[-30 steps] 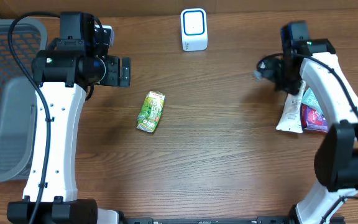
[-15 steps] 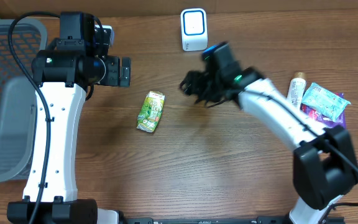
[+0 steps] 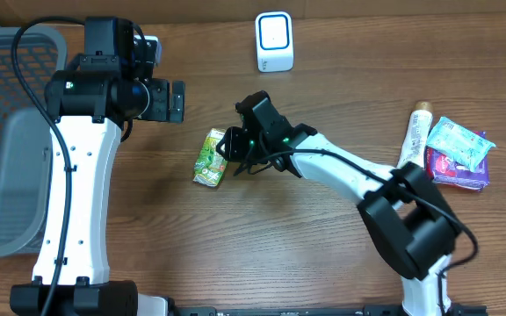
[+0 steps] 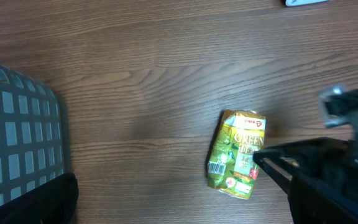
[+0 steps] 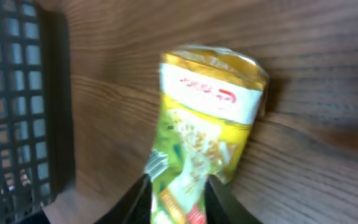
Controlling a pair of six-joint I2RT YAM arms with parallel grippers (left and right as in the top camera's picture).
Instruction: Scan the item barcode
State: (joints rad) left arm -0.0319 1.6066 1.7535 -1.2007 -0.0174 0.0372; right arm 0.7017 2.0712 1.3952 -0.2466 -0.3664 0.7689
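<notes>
Nearest: bare wood of desk (image 3: 306, 254). Further in, left of centre: green snack packet (image 3: 213, 158), flat on desk, long side approx. toward far edge, barcode (image 4: 217, 167) face up near one lower corner in left wrist view. Clamped on this packet from its right side: right pincer (image 3: 232, 145); in right wrist view, fingers (image 5: 222, 202) pressed on both sides of packet, foil pinched narrow btw them. At about same depth, far right: white tube (image 3: 415, 132), teal pack (image 3: 460, 140) and purple pack (image 3: 457, 172) close together, teal one partly on purple one, all well apart from packet. At far left: grey basket (image 3: 7, 132), by left edge of desk. A bit further back, left of packet: left pincer (image 3: 177, 101), wide apart, nothing btw its two sides, near packet but not touching. Farthest: white scanner box (image 3: 274, 41), upright by far edge of desk, well apart from packet and from both pincers.
</notes>
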